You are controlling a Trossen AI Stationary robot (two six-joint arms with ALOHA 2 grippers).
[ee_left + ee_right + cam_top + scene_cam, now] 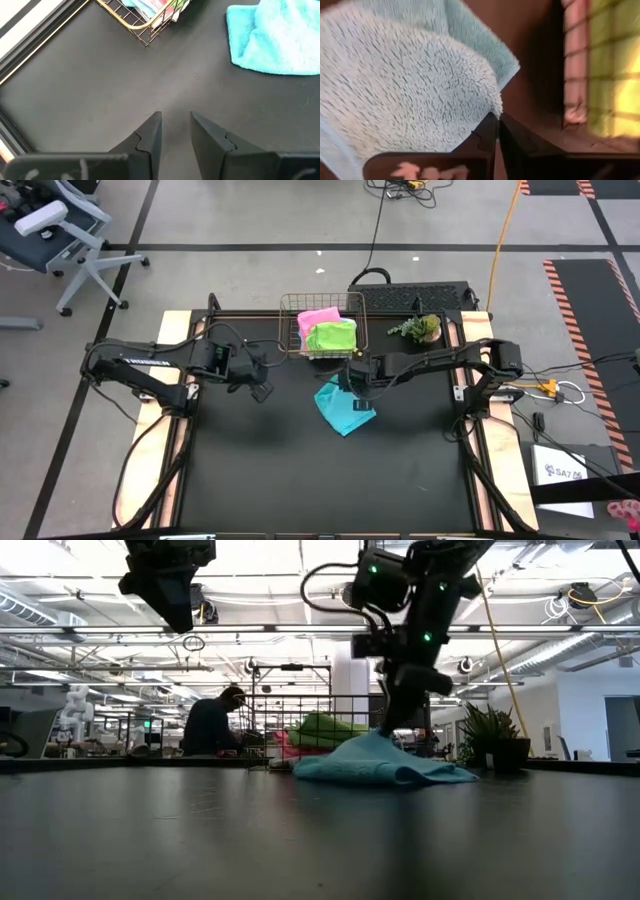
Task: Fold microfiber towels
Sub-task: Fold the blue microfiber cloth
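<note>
Where seen from above, a black table [300, 470] with two arms. Right gripper [356, 385] down at the far edge of a cyan towel [343, 408] near mid-table, just in front of a wire basket [290, 307] at the far edge. Left gripper [262, 391] raised over bare tabletop, left of the towel and apart from it.

From table height only: cyan towel [385, 764] bunched into a low mound, peak drawn up to the right gripper [392, 722]; left gripper [180, 610] hanging high and clear of the table; a person [210, 725] in the room behind, and a potted plant [490, 745] right of the towel.

From the right wrist only: fingers [492, 131] pressed together, tips touching at the fuzzy towel edge [420, 95]; whether cloth is pinched between them cannot be told. Basket mesh with pink and green behind it beside the towel.

From the left wrist only: both fingers [152, 131] parted with a gap between, holding nothing, above bare table; basket corner [142, 30] and towel corner [272, 42] farther off.

Counted: three towels clear from above, namely one cyan on the table, one pink [318, 318] and one green [332, 337] in the basket; two grippers; one basket; one plant [418, 329]; one person.
</note>
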